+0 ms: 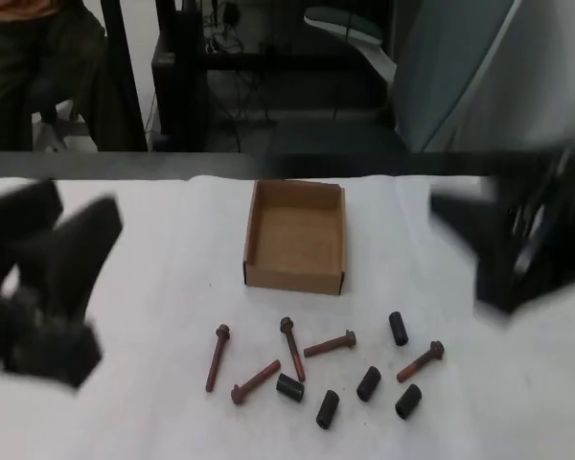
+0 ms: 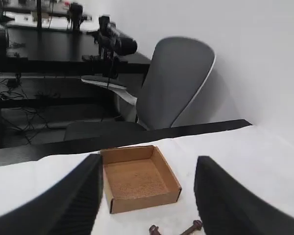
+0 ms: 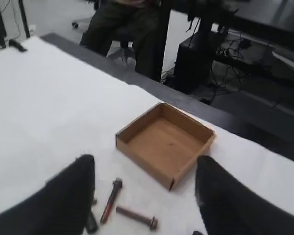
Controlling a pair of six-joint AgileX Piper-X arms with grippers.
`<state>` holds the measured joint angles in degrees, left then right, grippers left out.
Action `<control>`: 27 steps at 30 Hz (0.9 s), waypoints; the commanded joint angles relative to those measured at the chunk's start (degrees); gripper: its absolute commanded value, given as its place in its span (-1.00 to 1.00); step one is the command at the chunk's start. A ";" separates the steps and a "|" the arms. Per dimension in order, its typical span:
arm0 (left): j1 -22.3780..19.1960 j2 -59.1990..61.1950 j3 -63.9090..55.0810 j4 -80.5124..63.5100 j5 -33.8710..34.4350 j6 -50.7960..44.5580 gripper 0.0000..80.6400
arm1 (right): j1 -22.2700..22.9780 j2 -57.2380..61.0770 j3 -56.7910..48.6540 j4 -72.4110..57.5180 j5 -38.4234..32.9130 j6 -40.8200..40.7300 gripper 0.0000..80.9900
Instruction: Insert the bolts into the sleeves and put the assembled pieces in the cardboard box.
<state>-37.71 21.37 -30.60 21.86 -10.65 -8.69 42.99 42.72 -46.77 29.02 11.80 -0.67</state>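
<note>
White bench (image 1: pixel 172 287): bolts (image 1: pixel 218 357), sleeves (image 1: pixel 399 329), cardboard box (image 1: pixel 294 278)

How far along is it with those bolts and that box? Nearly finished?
It has hardly begun. Done: nothing, since the cardboard box is empty. In hand: nothing, since both arms' jaws stand open and hold nothing. Left: everything. Five bolts and five sleeves lie loose on the bench in front of the box, with no bolt in a sleeve. Each pair has to be joined and then boxed.
</note>
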 commanded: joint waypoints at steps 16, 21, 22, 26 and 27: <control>5.42 47.39 -27.17 29.63 -2.09 -2.66 0.30 | -18.15 39.81 -49.83 48.65 2.35 7.40 0.38; 8.76 56.62 -27.17 23.97 -0.91 -2.01 0.30 | -25.15 43.75 -49.44 46.26 0.46 3.92 0.38; 9.13 58.37 -27.17 22.04 -0.26 -0.82 0.30 | -26.54 44.59 -49.12 45.59 -1.26 3.76 0.38; 9.16 66.75 -27.17 17.65 -0.23 0.99 0.30 | -29.42 47.82 -47.62 42.79 -4.01 1.37 0.38; 9.16 68.56 -27.17 16.47 0.27 0.68 0.30 | -29.55 48.48 -47.14 41.56 -4.01 0.67 0.38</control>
<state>-28.67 86.76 -57.39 40.93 -10.96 -8.48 14.13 89.67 -94.71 72.79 9.31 1.85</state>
